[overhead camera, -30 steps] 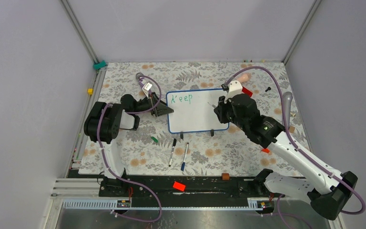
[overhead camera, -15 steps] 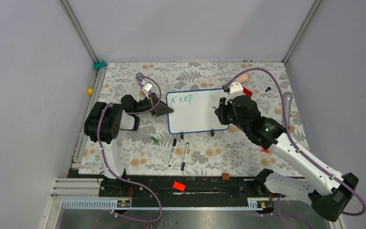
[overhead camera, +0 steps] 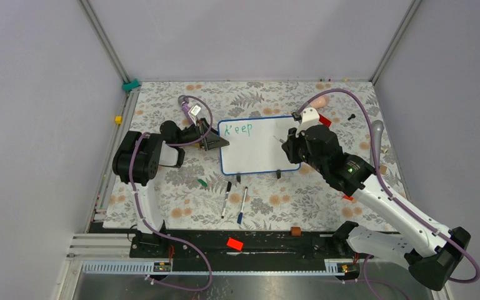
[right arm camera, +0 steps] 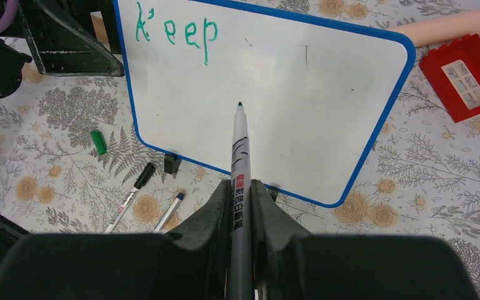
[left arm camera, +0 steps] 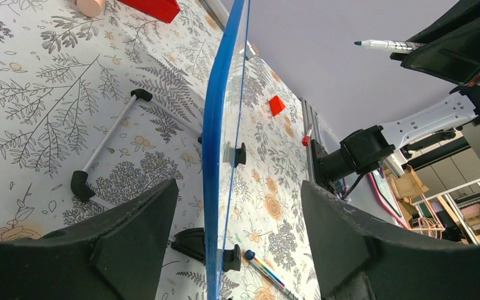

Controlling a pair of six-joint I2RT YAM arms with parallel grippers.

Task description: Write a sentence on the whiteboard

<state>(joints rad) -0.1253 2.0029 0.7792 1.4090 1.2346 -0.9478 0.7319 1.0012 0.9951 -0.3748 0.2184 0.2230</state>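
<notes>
The whiteboard (overhead camera: 259,150) stands tilted on the floral mat, blue-rimmed, on short black feet. Of the sentence, only the green word "Keep" (overhead camera: 237,129) shows, at the board's top left; it also shows in the right wrist view (right arm camera: 176,30). My left gripper (overhead camera: 214,140) is open, its jaws wide on either side of the board's left blue rim (left arm camera: 215,156) and apart from it. My right gripper (overhead camera: 289,142) is shut on a marker (right arm camera: 240,169). The marker's tip points at the blank middle of the board (right arm camera: 275,94), well off the surface.
Two loose pens (overhead camera: 226,199) (overhead camera: 242,205) and a green cap (overhead camera: 202,182) lie on the mat in front of the board. A red block (overhead camera: 324,120) and a pinkish object (overhead camera: 319,102) lie behind its right end. A red piece (overhead camera: 234,244) sits on the front rail.
My left wrist has shifted slightly toward the far side at the board's left edge. The right arm, marker and writing look unchanged.
</notes>
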